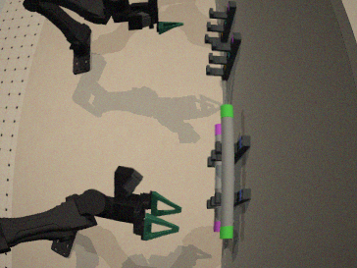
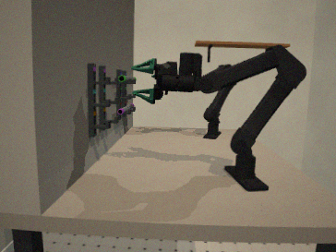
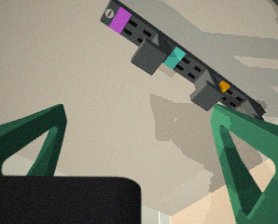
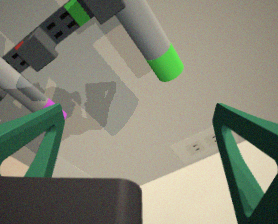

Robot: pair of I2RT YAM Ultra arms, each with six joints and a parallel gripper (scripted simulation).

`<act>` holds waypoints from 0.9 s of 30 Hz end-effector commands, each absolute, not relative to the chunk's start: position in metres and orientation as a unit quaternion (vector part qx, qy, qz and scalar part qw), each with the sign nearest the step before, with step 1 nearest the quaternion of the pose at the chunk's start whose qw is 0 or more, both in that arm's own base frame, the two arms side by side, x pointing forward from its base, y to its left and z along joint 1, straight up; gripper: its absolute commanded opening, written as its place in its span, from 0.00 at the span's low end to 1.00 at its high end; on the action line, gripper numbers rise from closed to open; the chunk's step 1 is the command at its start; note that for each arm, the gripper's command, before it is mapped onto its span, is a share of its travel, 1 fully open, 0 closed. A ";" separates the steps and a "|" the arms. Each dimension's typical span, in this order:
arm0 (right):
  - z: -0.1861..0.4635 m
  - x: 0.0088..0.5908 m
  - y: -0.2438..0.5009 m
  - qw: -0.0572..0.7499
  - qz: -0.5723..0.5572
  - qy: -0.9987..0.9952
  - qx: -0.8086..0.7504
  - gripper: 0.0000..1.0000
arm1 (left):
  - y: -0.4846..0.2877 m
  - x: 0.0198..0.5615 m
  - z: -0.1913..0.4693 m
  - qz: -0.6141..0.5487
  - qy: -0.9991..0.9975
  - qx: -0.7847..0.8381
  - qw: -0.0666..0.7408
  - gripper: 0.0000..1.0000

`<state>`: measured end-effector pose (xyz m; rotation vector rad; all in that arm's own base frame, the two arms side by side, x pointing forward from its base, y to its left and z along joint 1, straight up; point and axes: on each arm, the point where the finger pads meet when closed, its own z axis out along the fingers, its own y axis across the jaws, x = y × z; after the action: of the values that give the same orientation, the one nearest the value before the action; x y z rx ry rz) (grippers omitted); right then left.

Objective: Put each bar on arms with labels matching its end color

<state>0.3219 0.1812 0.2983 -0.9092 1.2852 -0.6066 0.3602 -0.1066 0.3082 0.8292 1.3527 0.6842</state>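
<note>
The thick green-ended bar (image 1: 227, 168) (image 2: 122, 78) (image 4: 145, 30) lies across the top arms of the right rack (image 1: 242, 148) (image 4: 59, 25), under blue labels. The thinner magenta-ended bar (image 1: 218, 129) (image 2: 121, 112) (image 4: 20, 82) lies on its bottom pair, under red. Its middle pair, labelled green, is bare. The left rack (image 2: 91, 98) (image 3: 136, 27) is bare, labelled magenta, teal and orange downwards. My left gripper (image 1: 182, 10) (image 2: 133, 80) (image 3: 138, 112) is open and empty before the left rack. My right gripper (image 1: 179, 219) (image 4: 138, 112) is open and empty before the bars' right ends.
The grey wall (image 1: 294, 129) (image 2: 78, 38) stands behind both racks. The table top (image 1: 147, 153) (image 2: 166, 199) lies well below the grippers. The left rack's arms (image 1: 216, 72) stick out toward the robot. The green-ended bar reaches past both sides of its rack.
</note>
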 end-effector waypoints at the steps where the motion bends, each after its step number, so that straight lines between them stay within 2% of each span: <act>1: 0.301 0.319 0.187 0.667 -0.289 0.551 -0.409 1.00 | -0.112 0.361 0.301 0.322 0.583 0.382 0.640 1.00; 27: 0.270 0.300 0.244 0.618 -0.364 0.469 -0.515 1.00 | -0.146 0.354 0.270 0.406 0.511 0.482 0.585 1.00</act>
<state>0.3021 0.2404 0.2663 -1.1874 1.1103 -0.7985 0.3548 -0.1434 0.2743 1.0983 1.2163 0.9004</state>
